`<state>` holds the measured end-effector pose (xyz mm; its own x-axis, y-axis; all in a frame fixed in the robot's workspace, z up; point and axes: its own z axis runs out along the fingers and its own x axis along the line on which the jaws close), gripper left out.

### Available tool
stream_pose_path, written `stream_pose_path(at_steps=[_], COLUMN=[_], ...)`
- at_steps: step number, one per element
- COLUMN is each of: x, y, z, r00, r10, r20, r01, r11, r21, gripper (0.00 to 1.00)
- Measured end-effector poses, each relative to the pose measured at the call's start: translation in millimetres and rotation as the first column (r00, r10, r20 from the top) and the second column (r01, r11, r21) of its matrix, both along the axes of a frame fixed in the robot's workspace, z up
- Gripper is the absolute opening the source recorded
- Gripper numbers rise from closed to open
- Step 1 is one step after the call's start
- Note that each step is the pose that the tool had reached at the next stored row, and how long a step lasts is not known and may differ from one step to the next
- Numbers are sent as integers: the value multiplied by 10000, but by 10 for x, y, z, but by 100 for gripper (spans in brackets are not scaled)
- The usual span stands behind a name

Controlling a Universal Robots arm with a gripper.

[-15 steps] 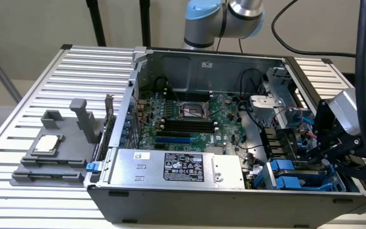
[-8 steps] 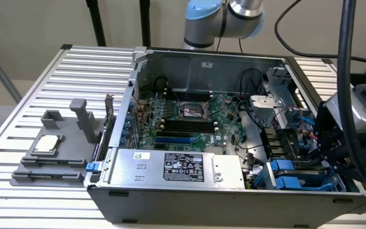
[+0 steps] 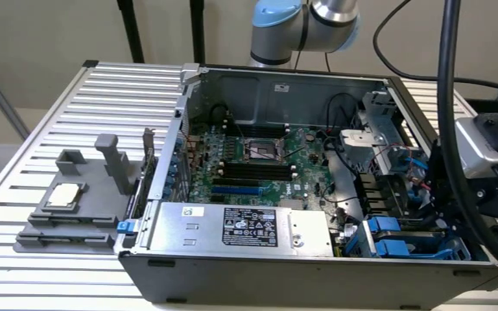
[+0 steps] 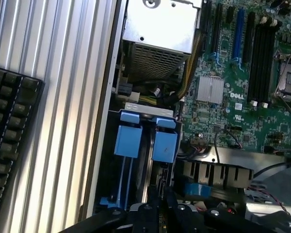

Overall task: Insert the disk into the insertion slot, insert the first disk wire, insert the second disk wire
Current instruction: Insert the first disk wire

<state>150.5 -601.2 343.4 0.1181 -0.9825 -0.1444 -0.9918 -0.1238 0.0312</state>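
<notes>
You have the computer case (image 3: 231, 275) lying open-side up on the slatted surface (image 3: 50, 123). That puts every bay within reach from above. The insertion slot (image 3: 422, 243) is in the case corner nearest the surface's front edge, toward the exterior view's right.

The slot holds two blue carriers standing on edge side by side, so you look down on their pull tabs. I take the disk (image 4: 165, 144) to be the one closer to the motherboard (image 4: 233, 97), though I cannot be sure. The other carrier (image 4: 128, 140) stands just beside it, nearer the case wall. Both look well down in the slot, which suggests the disk is in or close to it.

Your hand (image 4: 158, 201) is directly over the slot, with its fingers drawn almost fully together. Something thin is most likely clamped between them. The tips are close to the carriers' far ends, and I cannot tell if they touch.

The silver power supply (image 3: 240, 228) fills the case's front edge beside the slot. Thin loose wires (image 4: 223, 138) lie on the motherboard side. A keyboard (image 4: 9, 126) rests on the surface outside the case.
</notes>
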Motion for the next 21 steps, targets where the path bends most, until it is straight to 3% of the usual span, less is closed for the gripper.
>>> stream_pose_path(at_steps=[5,21], x=[0,0], y=[25,73], z=[-13,-50], r00=[9999,9962], r10=[-154,-875], r20=[0,5], r01=[154,875], r11=[9999,9961], r21=[-47,-114], gripper=[17,17])
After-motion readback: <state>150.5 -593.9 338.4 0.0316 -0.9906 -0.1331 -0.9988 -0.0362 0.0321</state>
